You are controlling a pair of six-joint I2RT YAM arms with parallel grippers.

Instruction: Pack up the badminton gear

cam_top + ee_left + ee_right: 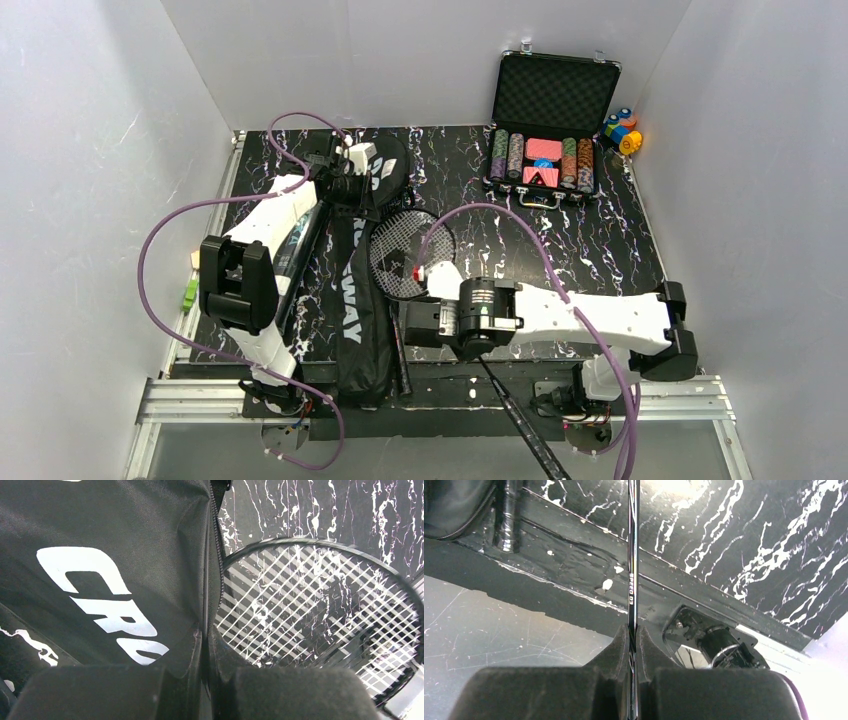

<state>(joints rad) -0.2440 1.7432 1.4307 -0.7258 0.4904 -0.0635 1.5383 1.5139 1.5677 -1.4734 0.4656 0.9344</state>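
Observation:
The long black "CROSSWAY" bag point(352, 300) lies lengthwise left of centre. At its far end my left gripper point(352, 178) is shut on the bag's zipper edge point(206, 605). A black racquet's strung head point(410, 255) point(320, 605) rests just right of the bag. My right gripper point(440, 330) point(633, 632) is shut on that racquet's thin shaft point(632, 555). Its handle end point(535, 450) sticks out past the table's near edge. Another racquet handle point(400, 355) point(506, 515) pokes out beside the bag. A long dark tube point(298, 255) lies under my left arm, mostly hidden.
An open black case of poker chips point(553, 150) stands at the back right, with small coloured blocks point(622, 130) beside it. White walls enclose the black marbled table point(600, 240). A metal rail point(450, 400) runs along the near edge, floor beyond.

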